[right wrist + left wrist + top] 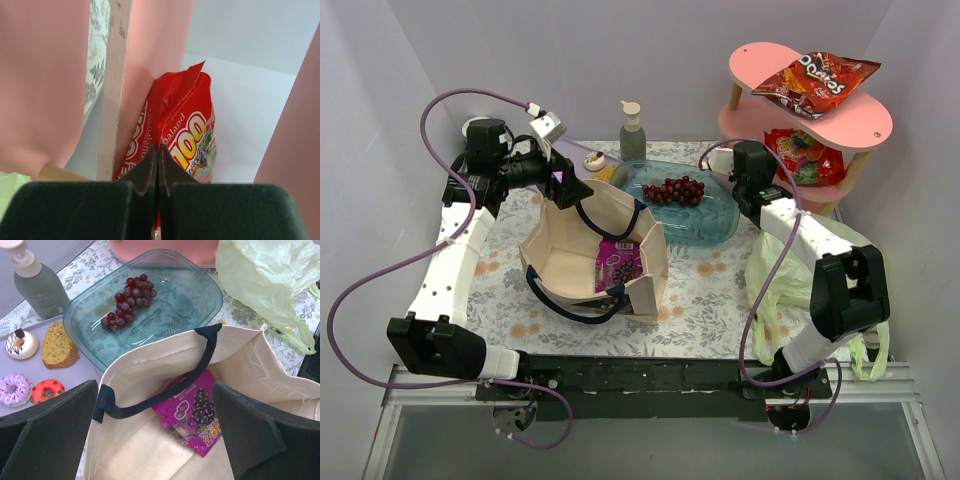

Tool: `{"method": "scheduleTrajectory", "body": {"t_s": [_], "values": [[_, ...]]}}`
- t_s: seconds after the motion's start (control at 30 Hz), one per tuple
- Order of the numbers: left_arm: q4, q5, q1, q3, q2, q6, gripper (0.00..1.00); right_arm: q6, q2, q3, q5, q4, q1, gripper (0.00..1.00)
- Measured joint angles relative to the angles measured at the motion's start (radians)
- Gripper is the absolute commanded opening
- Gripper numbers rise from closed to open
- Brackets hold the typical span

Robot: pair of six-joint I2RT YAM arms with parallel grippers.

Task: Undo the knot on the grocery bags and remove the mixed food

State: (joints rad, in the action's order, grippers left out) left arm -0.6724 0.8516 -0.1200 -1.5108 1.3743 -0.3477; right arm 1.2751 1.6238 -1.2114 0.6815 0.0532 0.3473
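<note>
Canvas tote (552,250) rim spread beneath wide left jaws, right jaws closed before red packet (185,125)

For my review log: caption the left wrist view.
Open left end effector over canvas tote containing purple snack packet; grapes in blue tray.

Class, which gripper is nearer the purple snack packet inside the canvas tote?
Left. The left gripper hangs open over the tote, right above the purple packet; the right gripper is off at the pink shelf, by a red packet.
</note>
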Motion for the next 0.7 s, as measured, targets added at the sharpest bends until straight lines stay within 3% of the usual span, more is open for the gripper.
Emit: {"method": "scheduleTrajectory", "body": {"t_s": [0.3,0.7], "values": [[-0.001,-0.003,0.0,0.014,-0.006,-0.003,0.98,0.137,-0.173,0.175,-0.279,0.073,-0.001,0.01],[0.0,-0.002,0.0,0.026,-0.006,-0.029,0.98,0.251,-0.199,0.223,-0.682,0.191,-0.107,0.01]]}}
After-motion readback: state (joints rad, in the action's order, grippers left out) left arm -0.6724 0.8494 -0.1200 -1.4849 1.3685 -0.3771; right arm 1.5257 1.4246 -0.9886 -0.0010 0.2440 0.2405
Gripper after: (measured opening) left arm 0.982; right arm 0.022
